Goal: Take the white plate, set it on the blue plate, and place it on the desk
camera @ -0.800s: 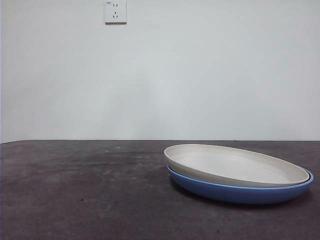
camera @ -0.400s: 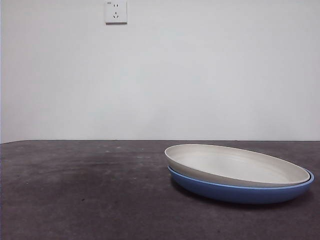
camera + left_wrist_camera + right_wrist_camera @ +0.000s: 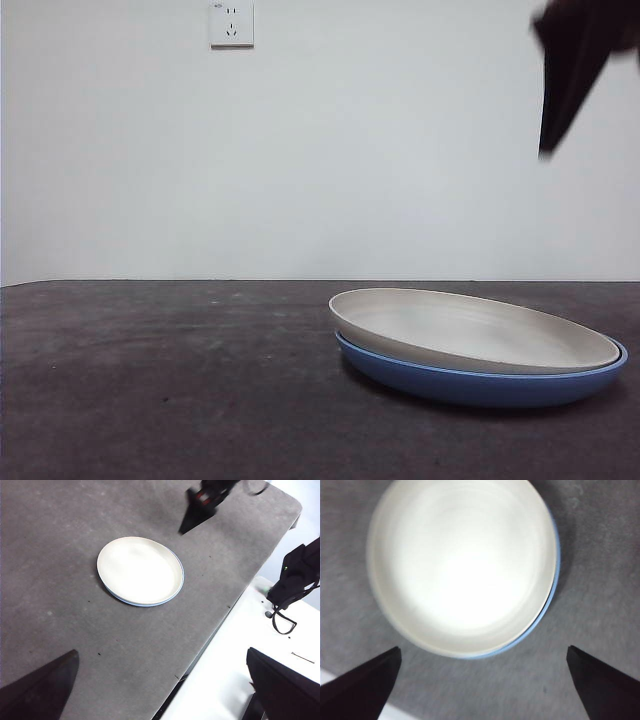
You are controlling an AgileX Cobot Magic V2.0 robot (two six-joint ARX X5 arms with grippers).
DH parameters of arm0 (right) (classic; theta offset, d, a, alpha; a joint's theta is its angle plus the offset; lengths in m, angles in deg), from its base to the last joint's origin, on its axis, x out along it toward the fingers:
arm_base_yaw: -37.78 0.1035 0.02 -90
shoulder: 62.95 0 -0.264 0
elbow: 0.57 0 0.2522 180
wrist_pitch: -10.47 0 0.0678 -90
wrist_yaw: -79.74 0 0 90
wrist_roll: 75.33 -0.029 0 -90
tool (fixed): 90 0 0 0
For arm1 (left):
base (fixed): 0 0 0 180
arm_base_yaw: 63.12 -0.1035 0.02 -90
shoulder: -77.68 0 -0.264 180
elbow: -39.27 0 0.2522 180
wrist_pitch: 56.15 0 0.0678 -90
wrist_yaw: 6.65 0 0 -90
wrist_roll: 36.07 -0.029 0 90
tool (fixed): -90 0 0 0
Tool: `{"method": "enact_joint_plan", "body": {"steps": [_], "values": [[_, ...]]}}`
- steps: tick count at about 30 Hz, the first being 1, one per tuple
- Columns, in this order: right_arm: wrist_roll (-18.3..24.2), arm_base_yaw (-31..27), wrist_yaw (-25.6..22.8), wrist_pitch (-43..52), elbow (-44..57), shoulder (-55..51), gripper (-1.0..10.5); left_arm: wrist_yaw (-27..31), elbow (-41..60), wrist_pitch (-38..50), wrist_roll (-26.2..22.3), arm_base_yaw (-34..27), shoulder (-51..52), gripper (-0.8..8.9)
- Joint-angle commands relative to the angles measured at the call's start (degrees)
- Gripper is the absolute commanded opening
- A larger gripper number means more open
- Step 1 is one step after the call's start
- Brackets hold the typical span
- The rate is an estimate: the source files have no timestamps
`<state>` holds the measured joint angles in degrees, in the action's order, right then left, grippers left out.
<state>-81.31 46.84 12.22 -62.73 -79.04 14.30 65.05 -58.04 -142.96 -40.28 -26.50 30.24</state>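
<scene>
1. The white plate sits nested in the blue plate, slightly off-centre, so the blue rim shows mostly on the right and near side. The stack rests on the desk, toward its right in the front view.
2. The front view shows only a dark tip of one gripper at its top right corner, high above the plates and touching nothing.
3. The right wrist view identifies it: the right gripper hangs over the stack with its jaws spread wide and nothing between them, the white plate filling most of that view.
4. The left wrist view adds the wider layout: the left gripper is well apart from the plates, jaws released and empty, with the right gripper visible beyond the stack.
</scene>
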Motion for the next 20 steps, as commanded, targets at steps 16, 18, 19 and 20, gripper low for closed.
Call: {"method": "enact_joint_plan", "body": {"steps": [16,18,19,20], "values": [[2.21,-2.21,1.88,13.11,0.59,18.47,6.5,-0.13,-0.66,0.42,-1.14,0.48,-0.04,6.39],[2.38,-2.21,3.34,13.75,0.59,19.74,6.5,-0.13,-0.66,0.39,-1.14,0.48,-0.04,6.39],[2.43,-2.25,4.22,13.90,0.59,20.31,6.3,-0.13,-0.66,0.37,-1.14,0.48,-0.04,6.39],[2.43,-2.32,4.85,14.10,0.59,20.85,6.1,-0.13,-0.66,0.31,-1.14,0.48,-0.04,6.39]]}}
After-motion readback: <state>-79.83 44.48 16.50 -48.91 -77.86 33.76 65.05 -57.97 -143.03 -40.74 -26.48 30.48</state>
